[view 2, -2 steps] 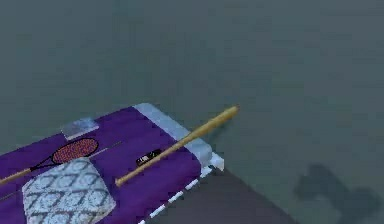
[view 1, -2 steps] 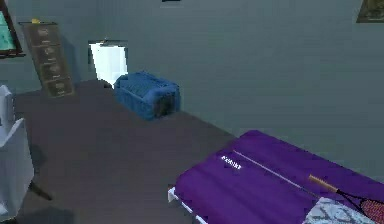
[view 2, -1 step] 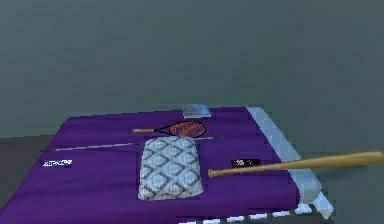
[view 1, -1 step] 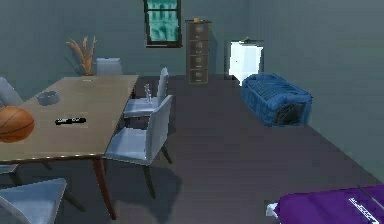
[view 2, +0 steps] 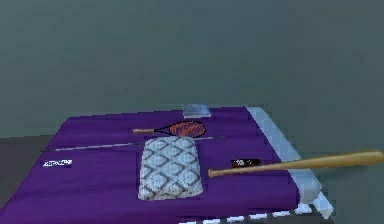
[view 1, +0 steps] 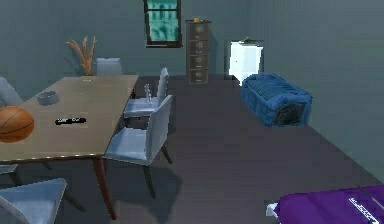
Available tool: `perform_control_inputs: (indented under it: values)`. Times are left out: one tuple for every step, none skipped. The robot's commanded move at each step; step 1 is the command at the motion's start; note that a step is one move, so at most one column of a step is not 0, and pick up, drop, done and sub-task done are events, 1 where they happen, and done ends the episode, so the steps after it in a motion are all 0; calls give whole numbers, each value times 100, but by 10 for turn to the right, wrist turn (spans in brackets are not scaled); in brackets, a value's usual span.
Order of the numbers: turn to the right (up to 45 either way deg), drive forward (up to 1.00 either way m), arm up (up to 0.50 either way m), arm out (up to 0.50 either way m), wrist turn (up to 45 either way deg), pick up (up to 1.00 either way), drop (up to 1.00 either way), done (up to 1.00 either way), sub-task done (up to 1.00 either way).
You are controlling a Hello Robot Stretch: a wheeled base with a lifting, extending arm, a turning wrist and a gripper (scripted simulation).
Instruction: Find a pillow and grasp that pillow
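Although the arm side view looks out over the bed (view 2: 90, 178), I cannot tell the state of the end effector.

In the forward view a wooden table (view 1: 75, 140) stands at the left, in a room with dark grey-blue walls and a dark floor. On the table, from the left, lie an orange basketball (view 1: 14, 124), a small grey dish (view 1: 47, 97) and a flat black thing (view 1: 71, 121). Grey chairs stand around it (I count four for sure): one at the near left corner (view 1: 35, 200), one at the far end (view 1: 108, 66) and two along the right side (view 1: 145, 138) (view 1: 158, 90). Behind the table stands one dry orange plant (view 1: 82, 50), then one window (view 1: 163, 22), one tall narrow cabinet (view 1: 198, 50), one white box-like thing (view 1: 245, 60) and one blue hutch-like thing (view 1: 277, 98) on the floor. A purple bed corner shows at the bottom right.

In the arm side view the bed has a purple cover. On it, from the left: one small whitish flat thing (view 2: 57, 162), one thin long rod (view 2: 100, 147), and the pillow (view 2: 172, 167), white with a grey pattern, lying flat near the middle of the bed toward its near edge. Just beyond the pillow lies one tennis racket (view 2: 185, 129), and at the far edge one pale flat cushion (view 2: 197, 110). Right of the pillow lie a small dark thing (view 2: 245, 163) and one wooden baseball bat (view 2: 300, 164), whose thick end reaches past the bed's right side.
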Motion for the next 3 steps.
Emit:
perform_control_inputs:
  values:
    - [0, 0, 0, 48, 0, 0, 0, 0, 0]
    - [0, 0, 0, 0, 450, 0, 0, 0, 0]
    - [0, 0, 0, 0, 450, 0, 0, 0, 0]
